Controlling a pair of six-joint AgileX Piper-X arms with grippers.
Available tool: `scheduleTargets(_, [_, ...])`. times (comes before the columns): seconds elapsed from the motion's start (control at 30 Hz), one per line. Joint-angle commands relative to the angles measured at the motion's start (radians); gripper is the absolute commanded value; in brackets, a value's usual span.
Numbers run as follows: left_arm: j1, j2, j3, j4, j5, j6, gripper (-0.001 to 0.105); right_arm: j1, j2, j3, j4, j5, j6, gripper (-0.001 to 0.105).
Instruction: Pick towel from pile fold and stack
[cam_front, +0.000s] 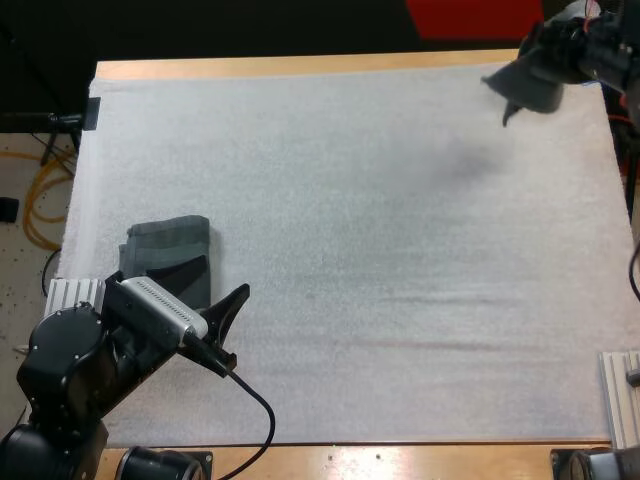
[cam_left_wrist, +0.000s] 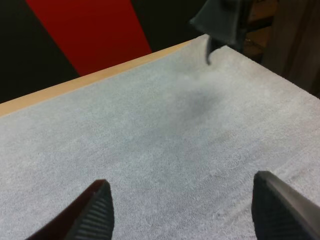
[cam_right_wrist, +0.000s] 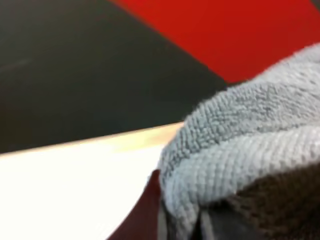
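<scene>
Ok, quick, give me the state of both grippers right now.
Left gripper: open, holding nothing, fingers apart over the mat.
Right gripper: shut on a towel, which hangs above the mat's far right corner.

- Left gripper (cam_front: 228, 330): black. Its fingers (cam_left_wrist: 97, 212) are black with finely ribbed pads, and the housing behind them is silver-grey with a row of small dots.
- Folded stack (cam_front: 170, 245), just beside the left gripper: plain dark grey-green, with layers in two slightly different shades.
- Right gripper (cam_front: 560, 55): black.
- Hanging towel (cam_front: 525, 88), at the right gripper: dark grey in the high view. In the right wrist view it is light grey with a looped, waffle-like weave, browner in the shaded folds.
- Mat (cam_front: 380, 250), under and ahead of the left gripper: white to pale grey and finely pebbled. A soft grey shadow patch lies below the right gripper.
- Table (cam_front: 300, 66), rim beyond the mat: light tan wood.
</scene>
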Motion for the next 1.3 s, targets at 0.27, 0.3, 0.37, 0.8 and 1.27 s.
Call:
scheduleTargets(0.27, [-0.003, -0.002, -0.007, -0.017, -0.002, -0.009, 0.058, 0.109, -0.210, -0.006, 0.417, -0.047, -0.158, 0.000])
scheduleTargets(0.3, [-0.003, -0.002, -0.007, -0.015, -0.002, -0.009, 0.058, 0.123, -0.223, 0.003, 0.459, -0.047, -0.158, 0.000])
scheduleTargets(0.37, [-0.003, -0.002, -0.007, -0.010, -0.002, -0.009, 0.058, 0.153, -0.242, 0.027, 0.527, -0.047, -0.158, 0.000])
scheduleTargets(0.8, [-0.003, -0.002, -0.007, 0.009, -0.002, -0.009, 0.058, 0.505, -0.268, 0.342, 0.344, 0.087, -0.007, 0.000])
scheduleTargets(1.27, [-0.003, -0.002, -0.007, 0.009, -0.002, -0.009, 0.058, 0.682, -0.263, 0.384, 0.164, -0.047, 0.059, 0.090])
